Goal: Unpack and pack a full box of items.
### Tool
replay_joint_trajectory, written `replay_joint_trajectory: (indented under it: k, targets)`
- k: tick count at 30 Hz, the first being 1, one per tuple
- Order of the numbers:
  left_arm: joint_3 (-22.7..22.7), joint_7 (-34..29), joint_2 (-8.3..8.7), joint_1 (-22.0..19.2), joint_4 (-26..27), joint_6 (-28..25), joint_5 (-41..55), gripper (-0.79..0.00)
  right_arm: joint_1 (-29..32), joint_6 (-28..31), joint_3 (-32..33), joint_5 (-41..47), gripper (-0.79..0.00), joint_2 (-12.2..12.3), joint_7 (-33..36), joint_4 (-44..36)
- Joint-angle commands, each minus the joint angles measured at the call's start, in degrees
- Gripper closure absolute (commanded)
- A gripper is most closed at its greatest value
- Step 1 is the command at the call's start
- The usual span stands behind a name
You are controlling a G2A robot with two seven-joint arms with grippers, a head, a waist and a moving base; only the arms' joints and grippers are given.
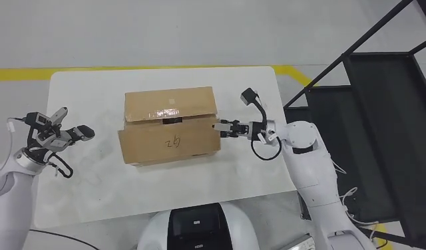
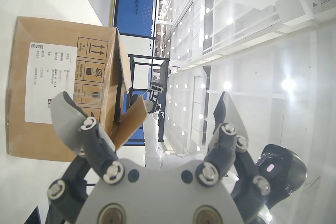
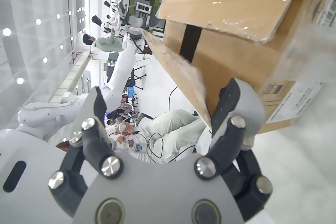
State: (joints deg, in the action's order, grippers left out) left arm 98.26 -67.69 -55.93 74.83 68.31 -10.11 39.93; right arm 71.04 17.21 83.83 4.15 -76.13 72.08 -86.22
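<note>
Right gripper [image 3: 165, 90], spread, sits at the right end of the cardboard box [image 1: 170, 133] in the middle of the table [image 1: 86, 190], a loose flap [image 3: 183, 78] beside one finger, the left gripper [image 1: 85, 133] spread well off to the left; flaps look light, stiff and creasable, best pinched at a free edge.

This is a robotics lab in a large industrial hall. In the top view a white work table [image 1: 86, 183] stands on a pale, smooth floor, with yellow tape [image 1: 166, 68] running across the upper part and a black metal rack [image 1: 373, 124] at the right edge. The left wrist view shows blue partition panels [image 2: 136, 7] at upper centre and rows of round ceiling lights [image 2: 288, 84] at right.
</note>
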Motion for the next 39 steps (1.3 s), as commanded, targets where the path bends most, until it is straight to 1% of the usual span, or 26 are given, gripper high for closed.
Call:
replay_joint_trajectory:
  k: [1, 6, 9, 12, 18, 23, 27, 30, 35, 39]
  targets:
    - [0.0, 0.0, 0.03, 0.1, -0.1, 0.1, 0.0, -0.785, 0.3, 0.7, 0.4, 2.4, -0.785, 0.4, 2.6, -0.3]
    - [-0.6, -0.4, 0.04, 0.0, -0.1, 0.4, -0.3, -0.785, 0.8, 2.3, 0.2, 9.7, -0.785, 1.1, 9.9, -0.3]
    - [-0.8, -0.6, 0.07, -0.1, -0.1, 0.4, -0.3, -0.785, 1.0, 1.3, -1.9, 10.5, -0.785, 1.5, 13.7, -1.5]
    - [-0.9, -0.9, 0.12, -0.1, -0.1, 0.4, -0.4, -0.785, 1.6, -0.9, -5.5, 8.3, -0.785, 2.0, 15.9, -3.2]
    - [-0.9, -2.2, 0.25, 0.0, -0.2, 0.5, -0.1, -0.785, 2.4, -1.7, -12.4, 1.5, -0.785, 3.0, 15.9, -2.4]
    - [-1.3, -6.7, 0.46, 0.0, 0.1, 2.0, 0.7, -0.785, 1.9, -2.5, -16.0, -4.4, -0.785, 3.2, 12.9, -0.4]
    - [-2.2, -11.3, 0.80, -0.2, 0.4, 3.9, -0.8, -0.785, 1.7, -3.0, -17.7, -7.6, -0.785, 3.4, 9.8, -0.2]
    - [-3.2, -13.0, 0.94, -0.6, 0.3, 4.1, -2.5, -0.785, 1.9, -3.0, -18.3, -9.5, -0.785, 3.7, 8.0, -0.4]
    - [-5.9, -16.4, 0.82, -1.3, -0.3, 4.6, -2.7, -0.785, 2.9, -2.3, -18.4, -9.1, -0.785, 4.2, 6.5, -2.3]
    - [-7.2, -20.3, 0.49, -1.9, -0.1, 4.8, 2.1, -0.785, 4.6, -1.1, -16.9, -5.5, -0.785, 4.9, 7.5, -5.4]
